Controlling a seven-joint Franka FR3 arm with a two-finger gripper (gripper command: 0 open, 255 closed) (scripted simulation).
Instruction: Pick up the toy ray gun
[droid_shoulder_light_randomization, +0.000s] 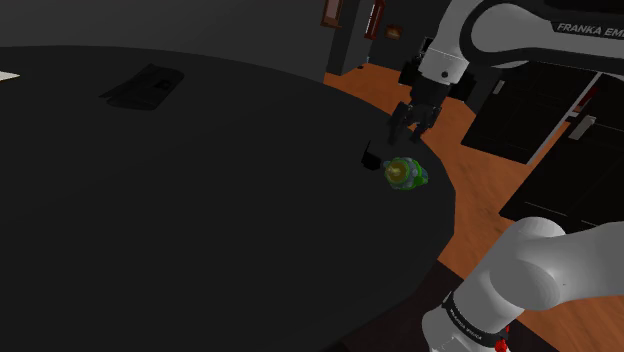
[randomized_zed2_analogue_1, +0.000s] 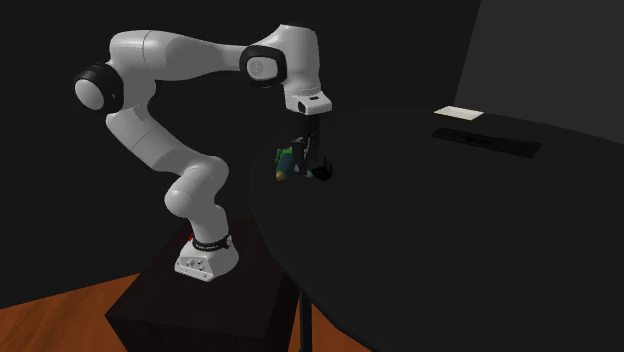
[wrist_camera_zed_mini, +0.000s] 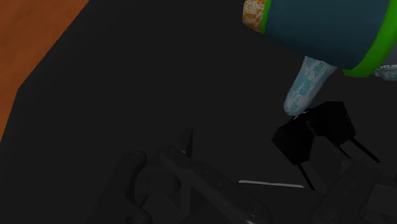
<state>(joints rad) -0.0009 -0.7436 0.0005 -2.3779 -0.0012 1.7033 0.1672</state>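
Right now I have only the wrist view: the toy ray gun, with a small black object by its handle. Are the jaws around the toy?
Observer: No. In the shoulder view the jaws stand apart and empty, beside the toy ray gun, not around it.
Operator: Where on the table does it lie?
Observer: At the rim of the dark round table, on the side nearest the arm's stand.
Operator: Anything else on that table?
Observer: A flat dark item lies far across it, well away from the toy.
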